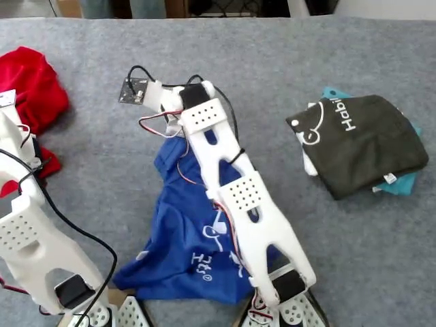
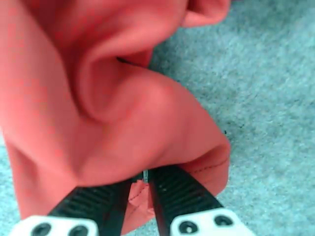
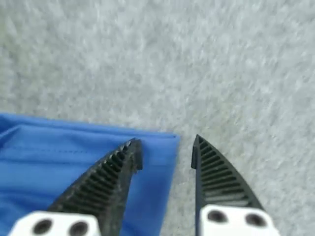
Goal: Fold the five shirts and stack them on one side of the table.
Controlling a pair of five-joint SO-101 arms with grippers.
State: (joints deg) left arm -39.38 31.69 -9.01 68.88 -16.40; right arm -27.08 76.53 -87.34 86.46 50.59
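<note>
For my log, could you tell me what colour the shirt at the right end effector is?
The shirt is blue, clearest in the right wrist view.

A grey, fuzzy covering (image 1: pixel 286 61) spreads across the whole work surface, and its fibres show close up in both wrist views. Beyond its far edge sit a tan shape (image 1: pixel 68 7) at one corner, a dark strip (image 1: pixel 225 7) midway along, and a pale patch (image 1: pixel 385 7) at the other corner.
</note>
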